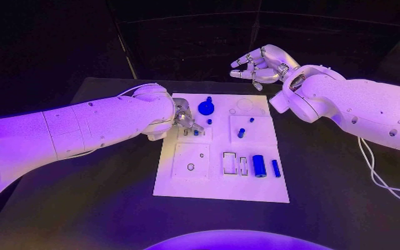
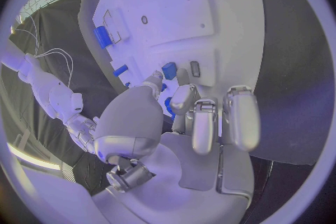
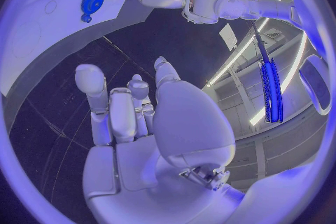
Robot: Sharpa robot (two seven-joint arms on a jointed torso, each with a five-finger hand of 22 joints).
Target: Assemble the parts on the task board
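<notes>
- The white rectangular task board point(image 1: 221, 186) lies flat on the black bench point(image 1: 333, 203).
- The left hand point(image 1: 185, 121) is over the board's left side, its fingers point(image 2: 203, 123) curled down by a small blue part point(image 2: 169, 70); whether they grip it I cannot tell.
- The right hand point(image 1: 265, 65) hovers beyond the board's far edge, fingers apart, holding nothing.
- A blue round gear point(image 1: 206, 108) sits near the board's far edge; a blue cylinder point(image 1: 258, 165) lies in the board's near right part.

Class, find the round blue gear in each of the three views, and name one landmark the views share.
Head view: blue gear stands near the task board's far edge, beside the left hand.
Left wrist view: I cannot pick it out.
Right wrist view: gear on the board.
Shared landmark: the white board.
</notes>
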